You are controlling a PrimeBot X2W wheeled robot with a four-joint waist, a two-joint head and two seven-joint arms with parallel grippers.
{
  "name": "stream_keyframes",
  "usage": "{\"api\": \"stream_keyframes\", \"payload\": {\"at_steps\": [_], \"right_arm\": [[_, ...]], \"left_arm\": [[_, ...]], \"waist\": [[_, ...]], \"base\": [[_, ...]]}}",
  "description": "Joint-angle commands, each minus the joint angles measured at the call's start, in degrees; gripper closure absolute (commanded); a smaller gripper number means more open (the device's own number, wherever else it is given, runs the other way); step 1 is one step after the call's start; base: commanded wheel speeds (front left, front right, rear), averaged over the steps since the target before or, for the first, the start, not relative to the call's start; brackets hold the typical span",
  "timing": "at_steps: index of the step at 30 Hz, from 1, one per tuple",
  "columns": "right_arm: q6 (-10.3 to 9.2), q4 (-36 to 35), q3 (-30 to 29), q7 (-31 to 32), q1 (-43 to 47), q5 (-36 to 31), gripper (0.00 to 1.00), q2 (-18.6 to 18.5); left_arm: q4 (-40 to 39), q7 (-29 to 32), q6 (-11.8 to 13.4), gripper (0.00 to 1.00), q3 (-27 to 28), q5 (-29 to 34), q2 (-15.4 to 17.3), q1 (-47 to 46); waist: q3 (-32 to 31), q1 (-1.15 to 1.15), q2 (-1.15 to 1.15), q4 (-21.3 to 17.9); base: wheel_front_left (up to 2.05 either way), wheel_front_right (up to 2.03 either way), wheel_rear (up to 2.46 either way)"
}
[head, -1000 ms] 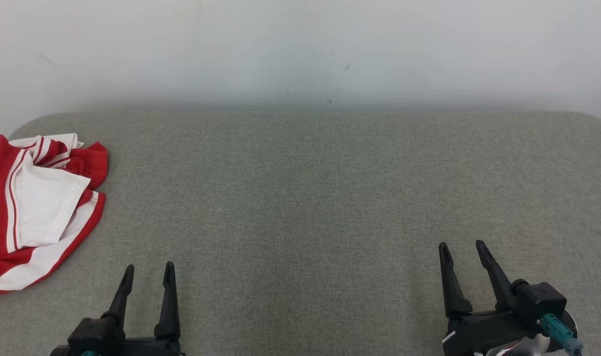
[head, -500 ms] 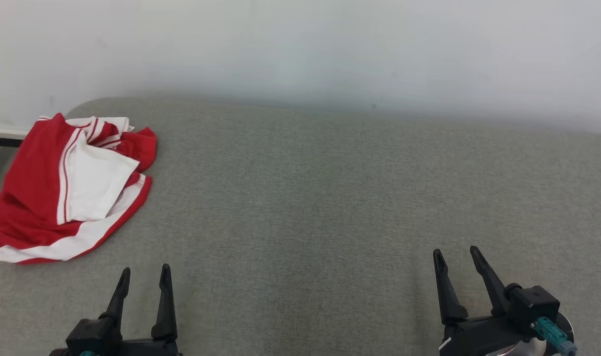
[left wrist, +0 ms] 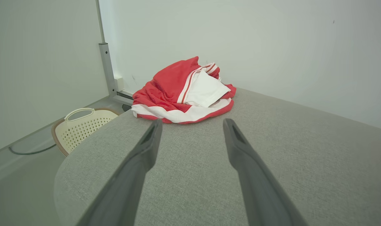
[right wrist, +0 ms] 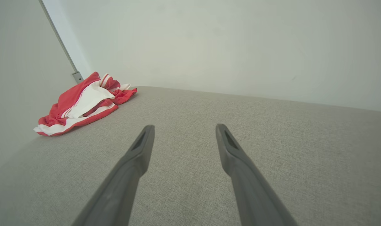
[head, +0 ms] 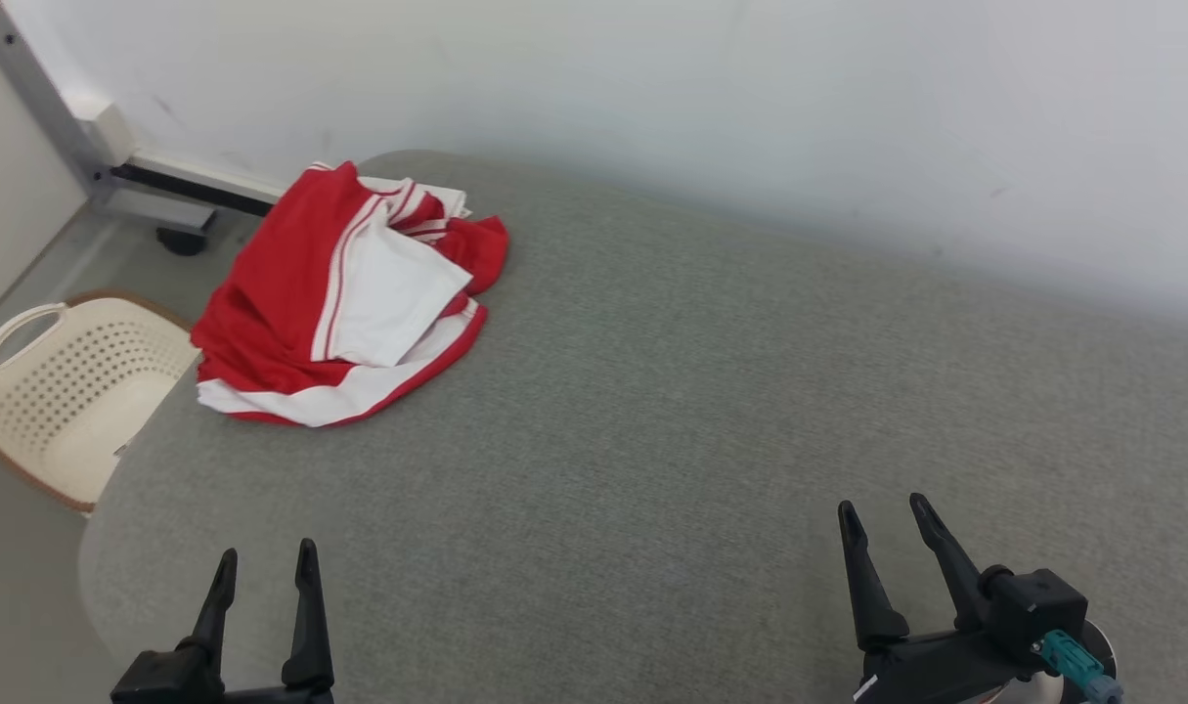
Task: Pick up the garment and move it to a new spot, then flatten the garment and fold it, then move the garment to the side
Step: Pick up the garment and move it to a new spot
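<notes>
- The garment [head: 344,303] is red with white bands and thin stripes. It lies crumpled in a loose heap at the far left corner of the grey fabric-covered surface [head: 672,430].
- A white panel is folded over the top of the heap, and a broad white hem runs along its near edge.
- The garment's left side reaches the rounded left edge of the surface. Whether any of it hangs over, I cannot tell.
- The left gripper [head: 267,552] hovers at the near left of the surface with its two dark fingers spread apart and nothing between them. It is well apart from the garment.
- In the left wrist view those fingers point toward the heap, which sits beyond their tips.
- The right gripper [head: 884,506] hovers at the near right, its jaws likewise spread and empty, far from the garment.
- The surface between the two grippers and the garment is bare fabric.
- A cream perforated basket [head: 75,391] with a handle stands on the floor just left of the surface, below the garment's corner.
- A pale wall [head: 750,108] rises behind the surface, and a grey metal post [head: 26,88] stands at the far left.
</notes>
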Motion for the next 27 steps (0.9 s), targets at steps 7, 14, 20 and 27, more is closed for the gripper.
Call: {"api": "stream_keyframes", "payload": {"at_steps": [7,14,20,27], "right_arm": [[-0.12,0.5,2.3,0.6,-1.4,0.1,0.0,-0.1],[-0.12,2.2,4.9,0.6,-3.8,0.5,0.0,-0.1],[-0.12,3.2,5.5,0.3,-5.0,0.1,0.0,-0.1],[-0.12,2.7,5.7,0.9,-5.9,-1.0,0.0,-0.1]], "left_arm": [[-1.7,-0.2,0.9,0.0,2.4,-0.2,-0.1,2.1],[-3.5,-0.2,1.4,0.0,4.3,-0.5,-0.1,3.9],[-3.3,-0.2,1.3,0.0,4.7,-1.0,-0.1,4.4],[3.0,0.3,0.8,0.0,2.9,-3.7,0.1,-4.0]], "waist": [[0.3,0.0,0.0,8.6],[0.9,0.0,0.0,9.1],[1.5,0.0,0.0,9.2],[4.2,0.0,0.0,9.5]], "base": [[0.0,0.0,0.0],[0.0,0.0,0.0],[0.0,0.0,0.0],[0.0,0.0,0.0]]}}
